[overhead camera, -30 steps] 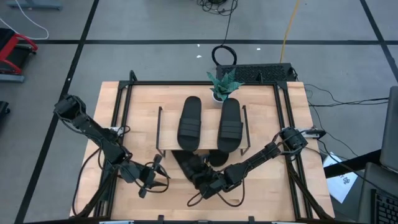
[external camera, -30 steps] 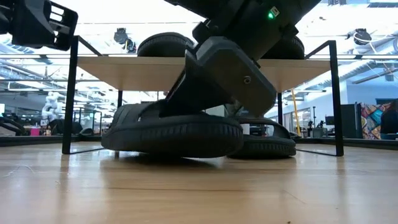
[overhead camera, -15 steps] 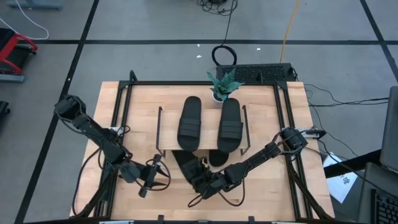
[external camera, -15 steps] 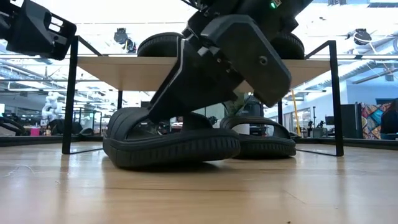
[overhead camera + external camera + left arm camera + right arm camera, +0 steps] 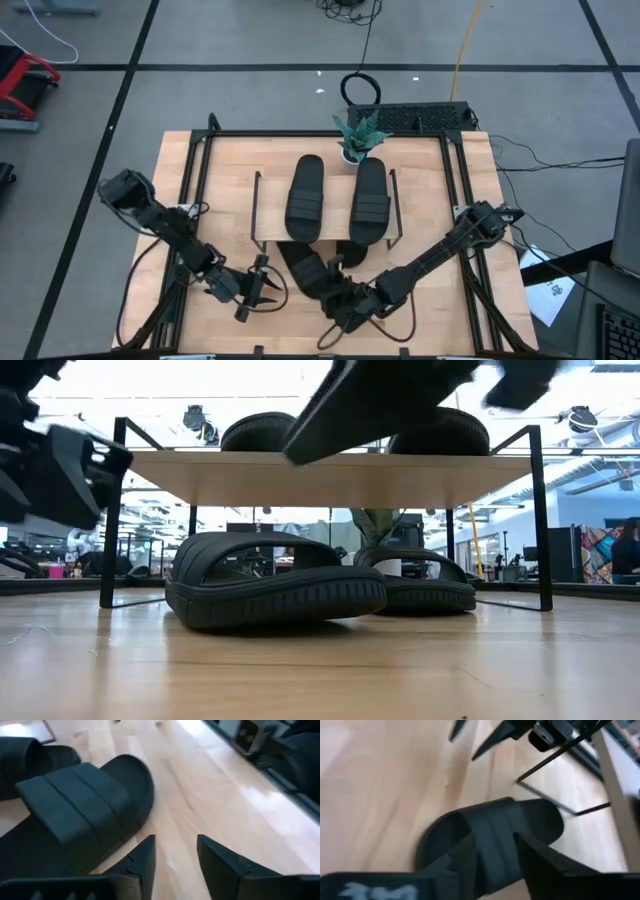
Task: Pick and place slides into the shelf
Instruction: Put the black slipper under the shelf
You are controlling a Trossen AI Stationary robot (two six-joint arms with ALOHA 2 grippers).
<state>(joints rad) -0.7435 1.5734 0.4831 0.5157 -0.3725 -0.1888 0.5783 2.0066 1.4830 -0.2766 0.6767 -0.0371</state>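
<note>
Two black slides point(image 5: 305, 195) point(image 5: 370, 200) lie on the shelf's point(image 5: 336, 205) wooden top board. Two more rest sole-down on the table under it: the left one point(image 5: 275, 582) pokes out past the shelf's near edge point(image 5: 300, 265), the right one point(image 5: 420, 588) sits farther in. My right gripper point(image 5: 342, 303) hovers open above and just near of the left slide point(image 5: 490, 837), blurred at the top of the low view point(image 5: 400, 400). My left gripper point(image 5: 262, 287) is open point(image 5: 175, 852) above the table, to the left of that slide point(image 5: 75, 815).
A small potted plant point(image 5: 358, 138) stands at the shelf's far edge. Dark frame rails point(image 5: 190, 200) run along the table's left and right sides. Bare tabletop point(image 5: 440, 320) lies near of the shelf. The shelf's thin legs point(image 5: 112, 510) stand on either side of the lower slides.
My right gripper let go of the left lower slide, opened, rose and drew back toward the near edge. The slide, first tilted in its hold, now sits flat on the table with its far part under the shelf. My left gripper sank toward the tabletop.
</note>
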